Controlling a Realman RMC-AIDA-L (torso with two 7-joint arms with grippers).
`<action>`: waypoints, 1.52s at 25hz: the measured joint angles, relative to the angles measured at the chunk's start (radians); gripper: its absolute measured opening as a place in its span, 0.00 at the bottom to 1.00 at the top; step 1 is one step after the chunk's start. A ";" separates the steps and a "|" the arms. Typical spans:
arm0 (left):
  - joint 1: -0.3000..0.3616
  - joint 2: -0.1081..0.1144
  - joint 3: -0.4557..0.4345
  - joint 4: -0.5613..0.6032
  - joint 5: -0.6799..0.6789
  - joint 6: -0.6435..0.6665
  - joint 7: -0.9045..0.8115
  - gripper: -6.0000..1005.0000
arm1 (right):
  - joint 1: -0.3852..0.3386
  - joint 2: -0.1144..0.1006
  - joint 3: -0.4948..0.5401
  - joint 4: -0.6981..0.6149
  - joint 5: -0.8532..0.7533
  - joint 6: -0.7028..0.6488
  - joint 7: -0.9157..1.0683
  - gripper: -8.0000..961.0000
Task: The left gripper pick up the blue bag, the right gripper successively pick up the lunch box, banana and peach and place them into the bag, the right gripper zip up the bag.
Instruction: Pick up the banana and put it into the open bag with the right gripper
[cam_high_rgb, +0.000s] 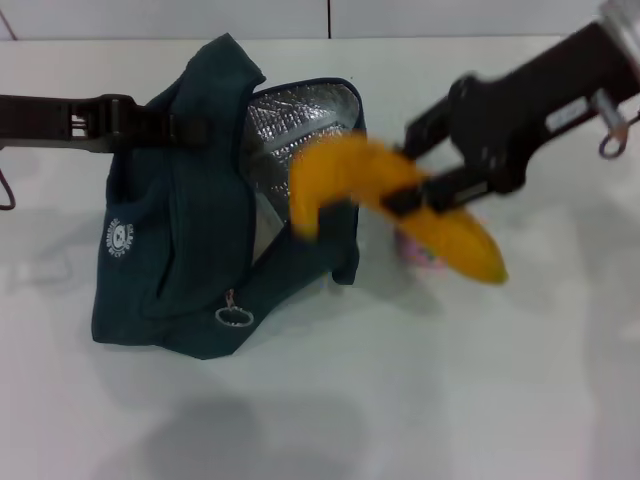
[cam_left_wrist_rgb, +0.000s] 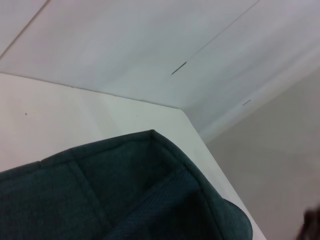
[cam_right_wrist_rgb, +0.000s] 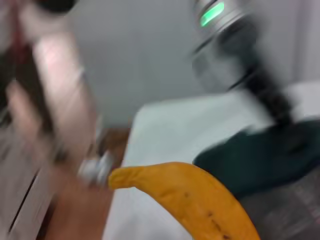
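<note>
Holding the banana (cam_high_rgb: 400, 200) tight, the right gripper (cam_high_rgb: 425, 190) hangs by the blue bag (cam_high_rgb: 190, 260) – the left gripper (cam_high_rgb: 185, 128) clamps its top edge.

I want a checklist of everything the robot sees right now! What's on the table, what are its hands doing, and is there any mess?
Surface: white table, bare in front.
Job's things: dark teal fabric bag with silver foil lining, open; long yellow-orange banana in the air at the bag's opening; small pink round peach on the table, mostly hidden behind the banana; lunch box not seen.
Clutter: nothing seen.
Grippers: left gripper shut on the bag's top; right gripper shut on the banana.
Cables: thin black cable by the left arm.
Surroundings: pale wall behind the table.
</note>
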 joint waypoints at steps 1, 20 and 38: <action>0.000 0.000 0.000 0.000 0.000 0.000 0.001 0.04 | -0.012 0.000 0.040 0.004 0.024 0.016 0.014 0.45; -0.002 0.007 0.000 -0.026 0.000 -0.003 0.025 0.04 | -0.111 0.013 -0.351 0.339 0.777 0.631 -0.441 0.45; 0.004 -0.003 -0.021 -0.029 -0.015 -0.004 0.025 0.04 | -0.176 0.002 -0.437 0.388 0.776 0.780 -0.593 0.45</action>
